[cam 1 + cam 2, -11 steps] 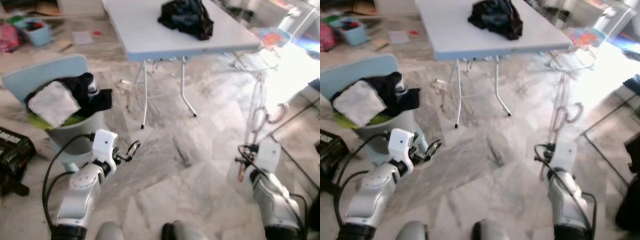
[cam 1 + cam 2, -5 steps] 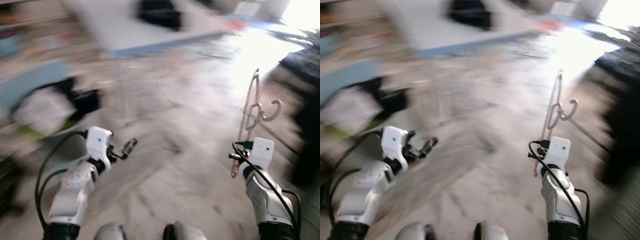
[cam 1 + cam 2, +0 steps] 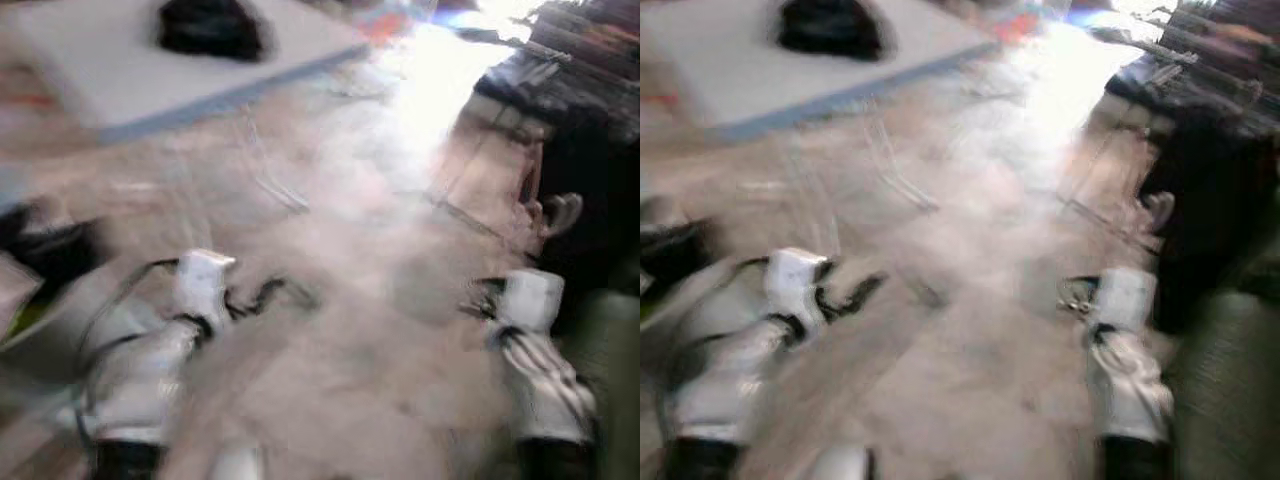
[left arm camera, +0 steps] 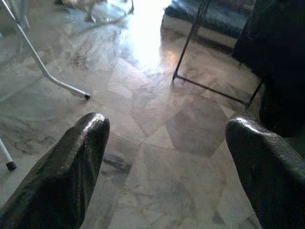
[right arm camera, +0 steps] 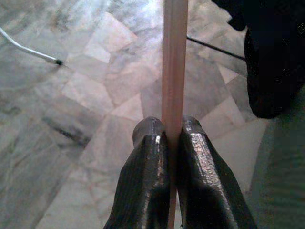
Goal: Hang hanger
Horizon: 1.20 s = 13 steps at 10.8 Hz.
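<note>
while head views blur, right pincer point(image 5: 170, 143) pinches hanger point(image 5: 174, 62) bar, hook point(image 3: 560, 212) raised near dark clothes rack point(image 3: 1210, 110). left pincer point(image 4: 167, 157) spread, empty, above floor point(image 4: 143, 119). judgement: steady first, keep pinch firm, then line hook with rail.

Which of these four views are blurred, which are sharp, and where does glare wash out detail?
Left and right eye views: heavily motion-blurred, with strong glare on the floor at upper right. Left wrist view: sharp, the left gripper open, a bright patch on the tiles. Right wrist view: sharp, the right gripper shut on the hanger.
</note>
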Motion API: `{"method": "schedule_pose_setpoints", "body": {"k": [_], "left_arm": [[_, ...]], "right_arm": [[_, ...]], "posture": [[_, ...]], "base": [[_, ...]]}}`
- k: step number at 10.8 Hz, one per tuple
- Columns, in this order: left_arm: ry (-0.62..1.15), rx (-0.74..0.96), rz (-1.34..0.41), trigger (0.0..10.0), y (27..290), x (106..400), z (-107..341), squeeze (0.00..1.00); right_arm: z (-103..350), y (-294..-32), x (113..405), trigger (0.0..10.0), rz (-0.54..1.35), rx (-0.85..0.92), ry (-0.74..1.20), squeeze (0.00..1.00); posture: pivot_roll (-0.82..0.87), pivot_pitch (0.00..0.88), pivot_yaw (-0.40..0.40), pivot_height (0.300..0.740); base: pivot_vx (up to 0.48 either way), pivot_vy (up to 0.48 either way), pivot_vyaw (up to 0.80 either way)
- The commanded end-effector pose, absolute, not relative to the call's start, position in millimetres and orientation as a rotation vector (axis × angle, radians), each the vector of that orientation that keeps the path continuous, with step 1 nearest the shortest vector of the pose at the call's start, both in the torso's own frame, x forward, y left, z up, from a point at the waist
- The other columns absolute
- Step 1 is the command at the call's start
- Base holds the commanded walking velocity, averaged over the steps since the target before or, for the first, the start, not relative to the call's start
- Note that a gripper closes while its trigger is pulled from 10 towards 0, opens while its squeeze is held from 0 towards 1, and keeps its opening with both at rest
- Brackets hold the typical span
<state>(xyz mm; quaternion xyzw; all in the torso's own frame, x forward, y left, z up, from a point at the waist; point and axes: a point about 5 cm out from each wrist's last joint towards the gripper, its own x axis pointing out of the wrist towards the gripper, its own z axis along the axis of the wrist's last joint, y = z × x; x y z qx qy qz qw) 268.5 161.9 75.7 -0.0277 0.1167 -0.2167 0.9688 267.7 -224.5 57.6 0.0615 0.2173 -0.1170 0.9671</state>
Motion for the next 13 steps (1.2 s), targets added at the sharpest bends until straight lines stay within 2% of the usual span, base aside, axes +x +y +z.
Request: {"method": "schedule_pose_setpoints", "body": {"k": [1,2,6,8,9,13], "left_arm": [[0.228,-0.061,-0.464,10.0,152,270,78,0.00],[0.229,-0.057,-0.466,10.0,152,270,77,0.00],[0.235,-0.028,-0.467,10.0,154,272,78,0.00],[0.234,-0.007,-0.473,10.0,154,273,78,0.00],[0.237,-0.005,-0.474,10.0,153,273,78,0.00],[0.232,0.040,-0.437,10.0,156,277,76,0.00]], "right_arm": [[57,-235,263,10.0,-0.277,0.115,0.443,0.00],[56,-235,263,10.0,-0.278,0.116,0.445,0.00],[57,-231,267,10.0,-0.273,0.119,0.443,0.00],[58,-228,269,10.0,-0.273,0.127,0.439,0.00],[57,-228,270,10.0,-0.274,0.125,0.437,0.00],[58,-226,273,10.0,-0.272,0.129,0.433,0.00]], "posture": [[-0.06,0.093,-0.091,0.740],[-0.05,0.091,-0.090,0.740],[-0.04,0.087,-0.087,0.740],[-0.04,0.086,-0.086,0.740],[-0.04,0.081,-0.084,0.740],[-0.04,0.075,-0.085,0.740]], "base": [[0.398,0.266,0.00],[0.401,0.262,0.00],[0.397,0.267,-0.80],[0.392,0.276,0.00],[0.424,0.000,-0.80],[0.437,0.000,0.00]]}}
